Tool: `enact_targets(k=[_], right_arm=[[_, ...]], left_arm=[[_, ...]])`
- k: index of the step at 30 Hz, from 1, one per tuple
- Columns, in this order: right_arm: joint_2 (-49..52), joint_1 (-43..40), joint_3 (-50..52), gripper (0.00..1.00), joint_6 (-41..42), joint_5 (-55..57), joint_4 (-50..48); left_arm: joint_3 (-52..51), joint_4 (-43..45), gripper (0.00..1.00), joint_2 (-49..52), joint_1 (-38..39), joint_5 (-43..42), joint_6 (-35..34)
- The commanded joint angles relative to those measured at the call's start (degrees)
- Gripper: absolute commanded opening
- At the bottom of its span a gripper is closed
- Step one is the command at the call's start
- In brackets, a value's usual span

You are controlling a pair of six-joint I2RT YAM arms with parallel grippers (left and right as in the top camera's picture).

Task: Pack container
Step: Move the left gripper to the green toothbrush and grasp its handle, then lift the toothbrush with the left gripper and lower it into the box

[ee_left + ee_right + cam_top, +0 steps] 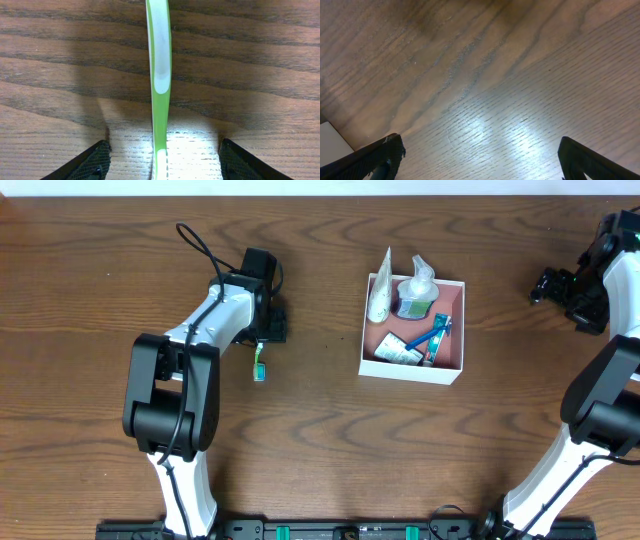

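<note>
The container point(449, 366), a square white box with a pink inside, sits right of centre and holds a white tube point(379, 296), a pump bottle point(416, 290), a blue razor point(436, 335) and a small packet point(397, 349). A green and white toothbrush point(259, 363) lies on the table left of it. My left gripper point(262, 340) hovers low over that toothbrush point(160, 75), open, with the handle lying midway between the two fingertips point(90, 162) and touching neither. My right gripper point(560, 285) stands open at the far right, over bare wood point(485, 100).
The wooden table point(320, 450) stretches around both arms. A white corner point(332, 137) shows at the left edge of the right wrist view. The arm bases stand along the front edge.
</note>
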State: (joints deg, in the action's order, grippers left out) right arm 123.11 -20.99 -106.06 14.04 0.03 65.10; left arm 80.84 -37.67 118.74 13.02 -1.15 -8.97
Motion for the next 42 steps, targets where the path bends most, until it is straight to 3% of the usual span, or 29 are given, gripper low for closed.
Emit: enact_targets(k=[1,5,10,18,25,35,42], right_arm=[[-0.15,-0.37,0.02,0.99,0.50,0.59,0.02],[-0.15,-0.37,0.02,0.99,0.50,0.59,0.02],[-0.15,-0.37,0.02,0.99,0.50,0.59,0.02],[-0.15,-0.37,0.02,0.99,0.50,0.61,0.02],[-0.15,-0.37,0.02,0.99,0.50,0.59,0.02],[-0.15,-0.37,0.02,0.99,0.50,0.59,0.02],[-0.15,-0.37,0.02,0.99,0.50,0.59,0.02]], left_arm=[[-0.48,-0.11,0.71,1.09,-0.15,0.22,0.17],[-0.48,0.04,0.69,1.09,-0.15,0.22,0.17],[-0.48,0.07,0.58,1.09,-0.09,0.22,0.17],[-0.48,0.04,0.24,1.09,-0.09,0.00,0.15],[-0.48,0.09,0.07,1.09,-0.09,0.00,0.15],[2.40,-0.79,0.06,-3.54,-0.09,0.07,0.17],[4.98,-0.55,0.06,-18.29,0.87,0.02,0.15]])
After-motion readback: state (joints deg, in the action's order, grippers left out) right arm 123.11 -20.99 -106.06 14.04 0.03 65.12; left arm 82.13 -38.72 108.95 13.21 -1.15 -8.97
